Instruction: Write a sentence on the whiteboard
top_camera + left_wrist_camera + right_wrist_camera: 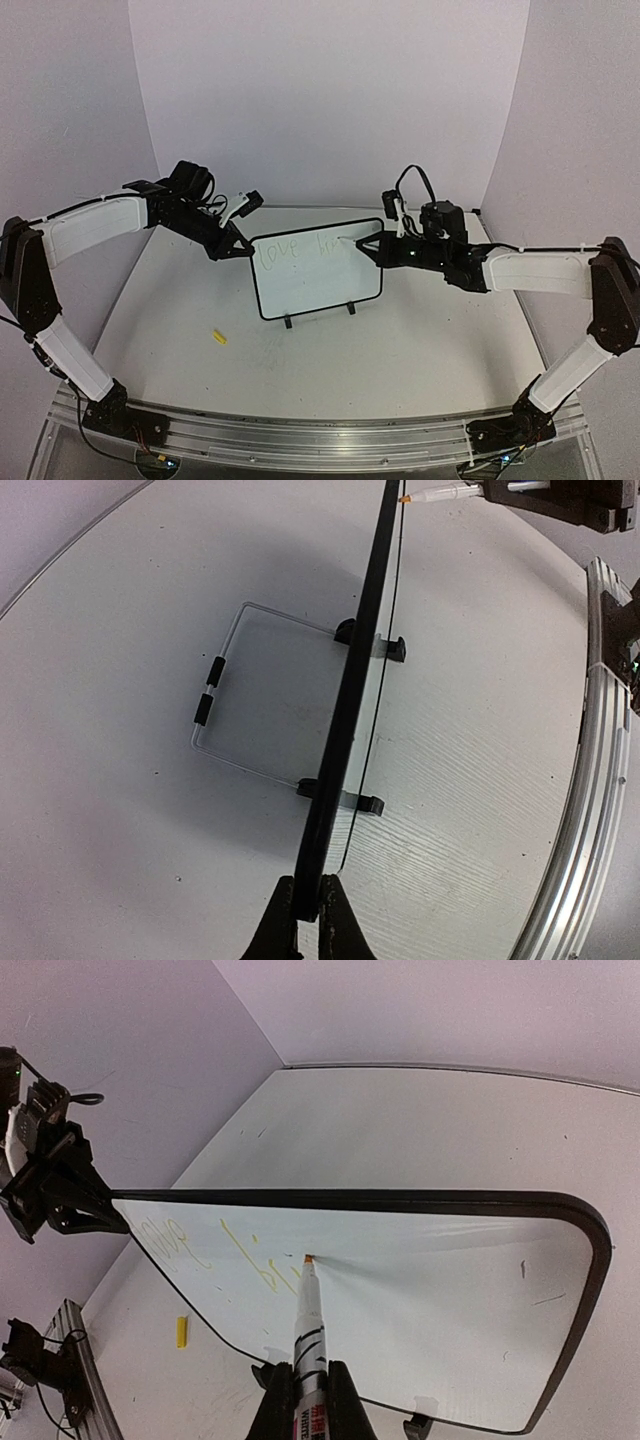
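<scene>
My left end effector (243,247) is clamped on the left edge of the whiteboard (320,285), which stands upright on its feet in the middle of the table (420,340). The faint greenish sentence (298,250) runs across its upper left. My right end effector (364,243) grips a marker (308,1325), its tip touching the board just right of the writing.

We see the black-framed whiteboard (320,288) standing upright mid-desk (400,350), its faint greenish sentence (298,250) unfinished along the top: "love" and a few more strokes.
</scene>
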`<action>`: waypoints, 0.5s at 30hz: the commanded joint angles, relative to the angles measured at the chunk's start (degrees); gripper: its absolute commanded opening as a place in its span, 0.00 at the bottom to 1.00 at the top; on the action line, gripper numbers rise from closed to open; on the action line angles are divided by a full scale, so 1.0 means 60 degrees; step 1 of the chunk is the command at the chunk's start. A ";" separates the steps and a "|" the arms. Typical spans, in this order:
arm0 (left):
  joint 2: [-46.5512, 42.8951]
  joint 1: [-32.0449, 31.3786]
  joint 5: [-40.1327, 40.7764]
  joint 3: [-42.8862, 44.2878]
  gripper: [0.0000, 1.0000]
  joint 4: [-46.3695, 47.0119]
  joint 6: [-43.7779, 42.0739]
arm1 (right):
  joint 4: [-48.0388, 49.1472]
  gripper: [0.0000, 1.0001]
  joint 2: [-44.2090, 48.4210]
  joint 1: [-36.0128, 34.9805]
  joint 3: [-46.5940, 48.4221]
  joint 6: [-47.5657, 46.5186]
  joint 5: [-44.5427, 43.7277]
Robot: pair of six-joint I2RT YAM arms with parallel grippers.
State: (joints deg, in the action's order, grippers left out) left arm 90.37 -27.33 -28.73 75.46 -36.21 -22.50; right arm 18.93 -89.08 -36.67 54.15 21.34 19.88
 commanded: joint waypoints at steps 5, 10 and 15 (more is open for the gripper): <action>-0.0116 0.0131 0.1336 -0.0038 0.00 0.0102 -0.0568 | 0.0217 0.00 0.0160 0.0061 -0.0511 0.0173 -0.0402; -0.0120 0.0135 0.1344 -0.0043 0.00 0.0096 -0.0561 | 0.0184 0.00 0.0148 0.0059 -0.0616 0.0170 -0.0393; -0.0132 0.0132 0.1346 -0.0051 0.00 0.0096 -0.0568 | 0.0197 0.00 0.0482 0.0061 -0.0561 0.0129 -0.0342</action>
State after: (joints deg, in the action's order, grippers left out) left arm 90.37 -27.33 -28.73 75.46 -36.23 -22.52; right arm 18.75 -89.03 -36.65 50.65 21.98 19.09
